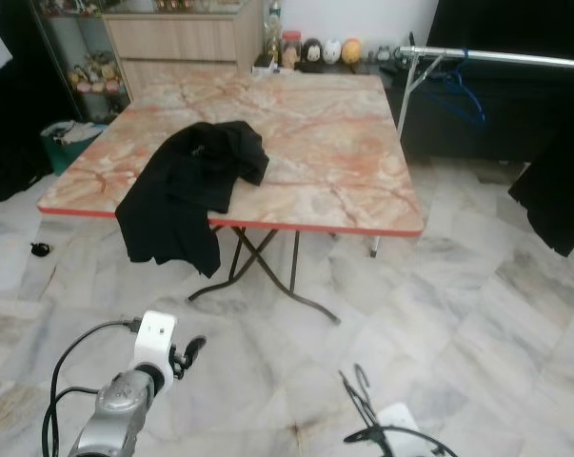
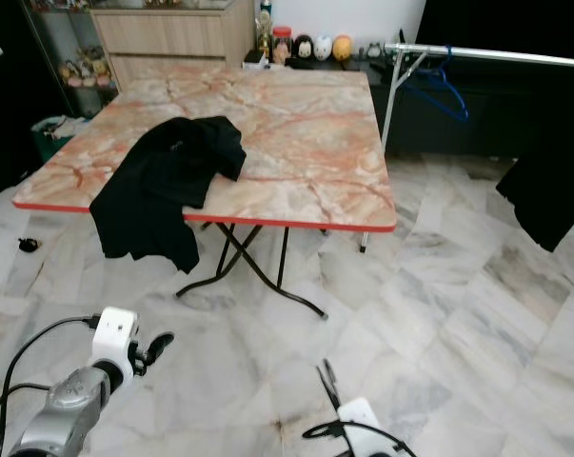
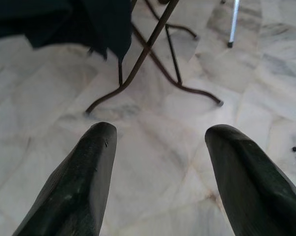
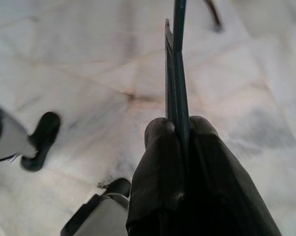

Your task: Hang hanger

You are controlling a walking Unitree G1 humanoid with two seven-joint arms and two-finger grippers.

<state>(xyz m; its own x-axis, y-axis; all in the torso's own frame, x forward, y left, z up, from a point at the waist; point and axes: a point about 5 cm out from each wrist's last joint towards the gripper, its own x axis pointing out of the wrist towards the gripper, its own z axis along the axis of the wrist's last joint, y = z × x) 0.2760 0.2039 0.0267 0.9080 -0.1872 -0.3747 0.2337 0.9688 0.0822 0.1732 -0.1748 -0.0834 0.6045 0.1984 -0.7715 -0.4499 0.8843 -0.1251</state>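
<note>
Table (image 1: 306, 143) sits ahead of the grippers, shirt (image 1: 187, 186) draped over its near-left edge, rack (image 1: 496, 59) far right.

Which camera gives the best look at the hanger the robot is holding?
The right wrist view: the hanger is close up, clamped between the right gripper's fingers. Both eye views catch only its dark hook and part of its body low in the frame, small and thin.

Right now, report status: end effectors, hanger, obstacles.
Right end effector shut on hanger, high over floor. Left end effector open, empty. Rail far right, beyond table; blue hanger already on it.
</note>
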